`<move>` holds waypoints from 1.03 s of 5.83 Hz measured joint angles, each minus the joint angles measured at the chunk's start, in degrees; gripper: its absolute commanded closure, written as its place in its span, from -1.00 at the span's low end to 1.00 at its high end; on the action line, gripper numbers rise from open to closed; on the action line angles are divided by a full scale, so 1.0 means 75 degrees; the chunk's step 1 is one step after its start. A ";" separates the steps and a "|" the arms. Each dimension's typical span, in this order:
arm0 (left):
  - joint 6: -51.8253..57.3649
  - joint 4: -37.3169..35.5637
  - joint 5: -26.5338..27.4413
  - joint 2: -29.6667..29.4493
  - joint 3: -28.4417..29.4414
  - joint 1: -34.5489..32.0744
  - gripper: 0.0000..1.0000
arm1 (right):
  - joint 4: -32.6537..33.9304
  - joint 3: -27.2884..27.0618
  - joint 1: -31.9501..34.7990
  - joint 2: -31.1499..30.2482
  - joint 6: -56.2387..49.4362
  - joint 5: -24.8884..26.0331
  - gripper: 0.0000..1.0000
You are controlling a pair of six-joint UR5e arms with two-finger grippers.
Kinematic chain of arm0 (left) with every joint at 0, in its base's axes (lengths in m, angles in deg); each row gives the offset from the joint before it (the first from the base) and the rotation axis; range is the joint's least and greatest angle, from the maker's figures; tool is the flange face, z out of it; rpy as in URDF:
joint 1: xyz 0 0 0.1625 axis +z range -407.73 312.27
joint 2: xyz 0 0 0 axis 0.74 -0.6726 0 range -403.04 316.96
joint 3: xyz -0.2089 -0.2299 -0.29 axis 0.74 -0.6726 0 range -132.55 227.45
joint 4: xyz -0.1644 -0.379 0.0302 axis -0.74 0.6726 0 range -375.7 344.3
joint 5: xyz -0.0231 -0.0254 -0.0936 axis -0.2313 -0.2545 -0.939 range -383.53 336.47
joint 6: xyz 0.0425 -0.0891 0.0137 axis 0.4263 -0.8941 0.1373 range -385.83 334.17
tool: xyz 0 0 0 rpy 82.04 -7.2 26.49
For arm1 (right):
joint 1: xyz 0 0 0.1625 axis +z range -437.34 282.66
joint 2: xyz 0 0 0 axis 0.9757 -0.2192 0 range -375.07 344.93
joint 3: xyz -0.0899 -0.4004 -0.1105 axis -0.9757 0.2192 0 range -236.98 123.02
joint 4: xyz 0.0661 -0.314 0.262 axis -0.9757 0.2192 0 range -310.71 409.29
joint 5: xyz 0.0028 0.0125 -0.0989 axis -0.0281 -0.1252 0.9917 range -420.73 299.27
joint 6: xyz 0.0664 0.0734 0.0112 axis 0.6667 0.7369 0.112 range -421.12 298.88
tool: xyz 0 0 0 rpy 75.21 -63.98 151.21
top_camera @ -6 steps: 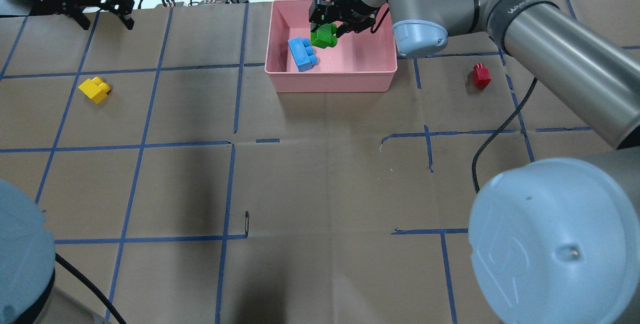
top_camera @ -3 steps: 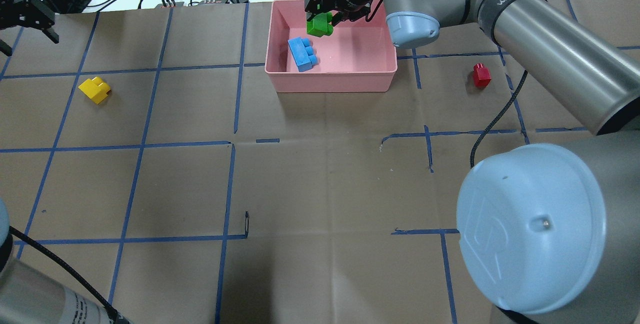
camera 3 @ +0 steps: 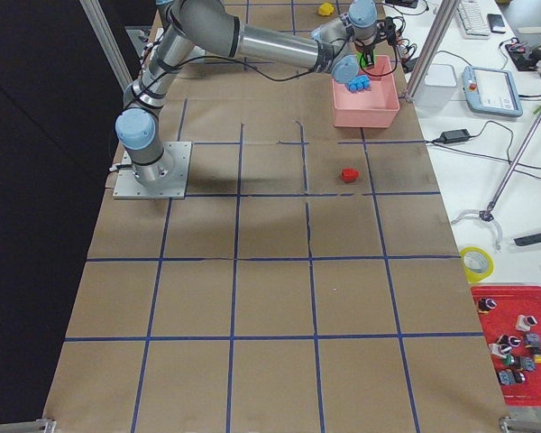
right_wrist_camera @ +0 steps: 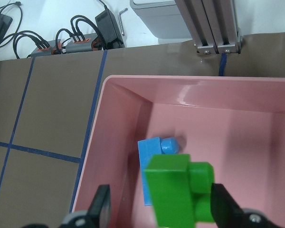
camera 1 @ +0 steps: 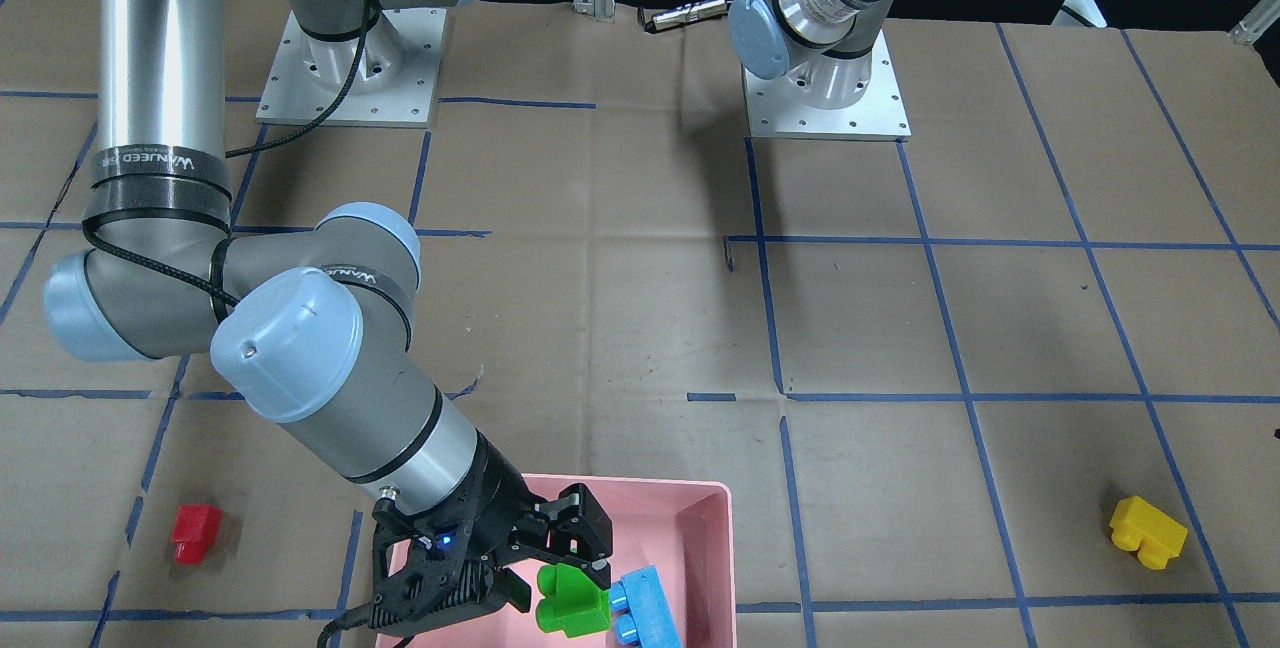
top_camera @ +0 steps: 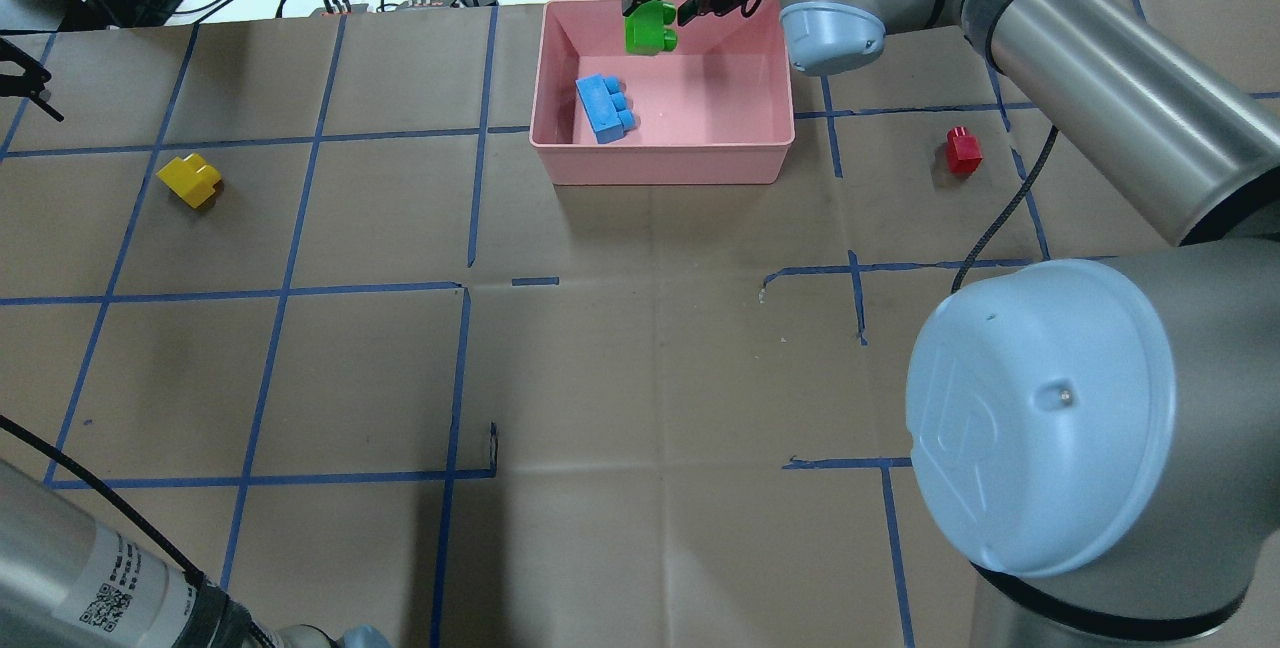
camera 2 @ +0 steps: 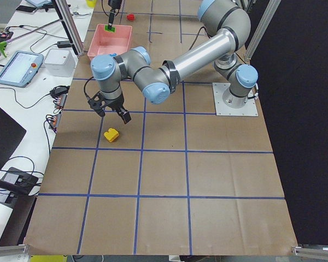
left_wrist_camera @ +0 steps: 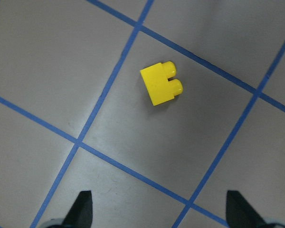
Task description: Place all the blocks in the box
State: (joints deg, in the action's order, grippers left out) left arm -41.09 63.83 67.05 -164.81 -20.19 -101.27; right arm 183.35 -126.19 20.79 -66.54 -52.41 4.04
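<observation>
L claw [left_wrist_camera: 157,198]: wide open, up over the small yellow plastic brick [left_wrist_camera: 160,84]. That brick lies on its side on the brown paper table [top_camera: 640,378], well off to the left of the big flat pink plastic box [top_camera: 660,163] in the overhead view. Inside the box, near its left wall, the long light-blue plastic brick [top_camera: 605,108] lies on the box floor. R claw [right_wrist_camera: 161,192]: opening, letting go of the green plastic brick [top_camera: 648,31] up in the air over the far side of the box, just past the blue one. The tiny red plastic brick [top_camera: 964,150] sits on the table to the right of the box, apart from it.
</observation>
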 measured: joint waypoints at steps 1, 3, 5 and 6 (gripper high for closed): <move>-0.0597 -0.0496 0.0001 -0.0345 0.0117 0.0005 -1.00 | -0.0062 0.0005 -0.0007 0.0006 -0.0021 0.0005 -1.00; -0.1308 -0.0972 -0.0030 -0.1025 0.0696 -0.0246 -1.00 | -0.0775 -0.0016 -0.0222 -0.0290 -0.0635 0.0321 -1.00; -0.1891 -0.1003 -0.0193 -0.1579 0.0979 -0.0537 -1.00 | -0.3401 -0.0093 -0.0943 -0.1298 -0.2041 0.1794 -1.00; -0.2044 -0.1020 -0.0349 -0.1812 0.0978 -0.0638 -1.00 | -0.4103 -0.0244 -0.1286 -0.1667 -0.2224 0.2722 -0.99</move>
State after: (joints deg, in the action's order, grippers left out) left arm -56.42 56.17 64.43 -178.41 -12.86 -106.06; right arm 152.57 -128.02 11.14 -79.04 -69.09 24.45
